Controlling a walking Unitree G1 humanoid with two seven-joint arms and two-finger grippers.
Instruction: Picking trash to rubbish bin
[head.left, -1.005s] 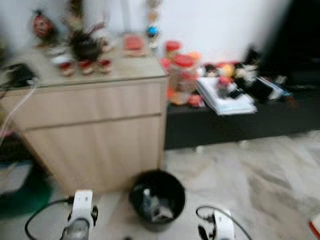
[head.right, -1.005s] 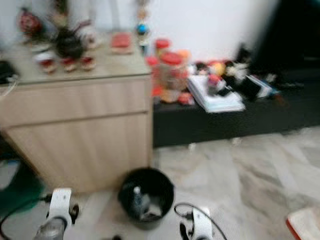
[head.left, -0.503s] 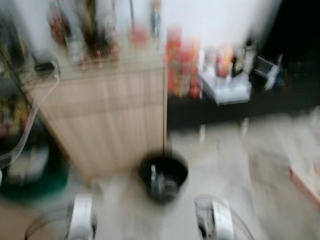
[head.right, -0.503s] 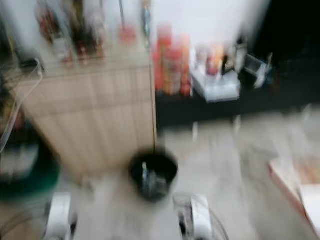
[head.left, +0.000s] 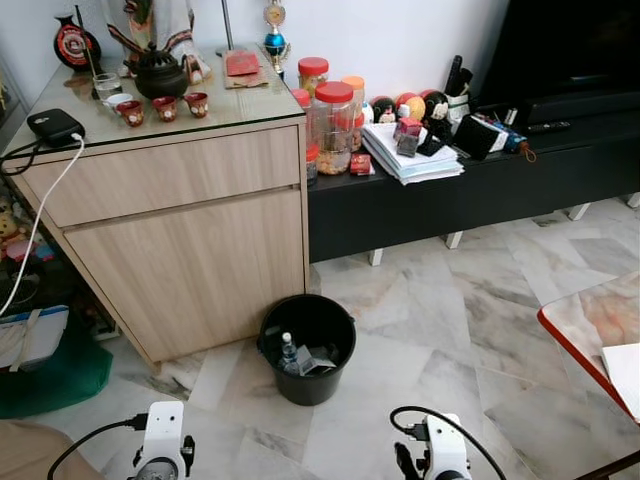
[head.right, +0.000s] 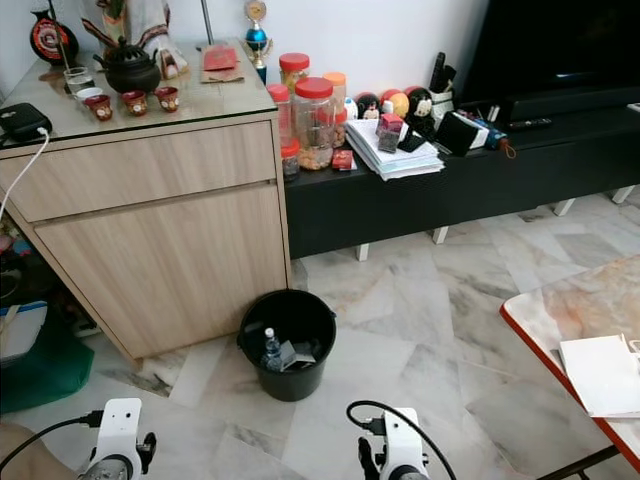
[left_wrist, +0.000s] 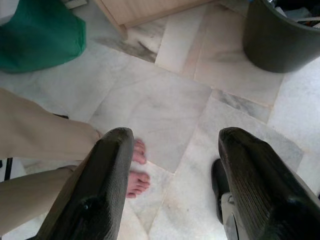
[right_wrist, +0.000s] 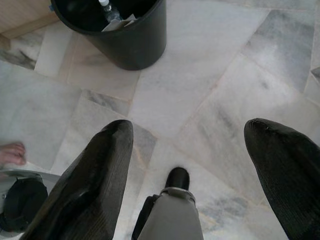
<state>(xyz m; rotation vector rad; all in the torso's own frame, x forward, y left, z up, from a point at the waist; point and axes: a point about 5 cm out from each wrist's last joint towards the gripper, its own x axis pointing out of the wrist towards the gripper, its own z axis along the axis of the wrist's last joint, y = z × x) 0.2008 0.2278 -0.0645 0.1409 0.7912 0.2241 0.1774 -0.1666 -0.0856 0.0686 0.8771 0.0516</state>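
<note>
Both pincers hang low with nothing in them: the left gripper (left_wrist: 172, 185) has its two long black fingers spread wide over pale marble floor tiles (left_wrist: 150, 100), and the right gripper (right_wrist: 192, 182) is likewise parted wide, empty, above the same floor. From the head views, the white wrists of the left arm (head.left: 163, 440) and right arm (head.left: 438, 455) sit at the lower edge, either side of a round black plastic rubbish bin (head.left: 307, 348) that stands on the floor just beside the corner of a light wooden cabinet (head.left: 180, 250). Inside the bin lie a small clear plastic bottle (head.left: 289, 353) and some crumpled paper scraps (head.left: 318, 360); the right wrist view shows the bin's rim and the bottle top ahead of the fingers. A person's bare foot (left_wrist: 136, 167) and beige trouser legs (left_wrist: 35, 150) show near the left gripper, with a green bag (left_wrist: 40, 35) farther off. A low black bench (head.left: 470, 190) beside the cabinet carries red-lidded clear jars (head.left: 330, 125) and a stack of white papers (head.left: 410, 160). On the cabinet's top stand a dark teapot (head.left: 160, 75) and small red cups (head.left: 165, 105).
</note>
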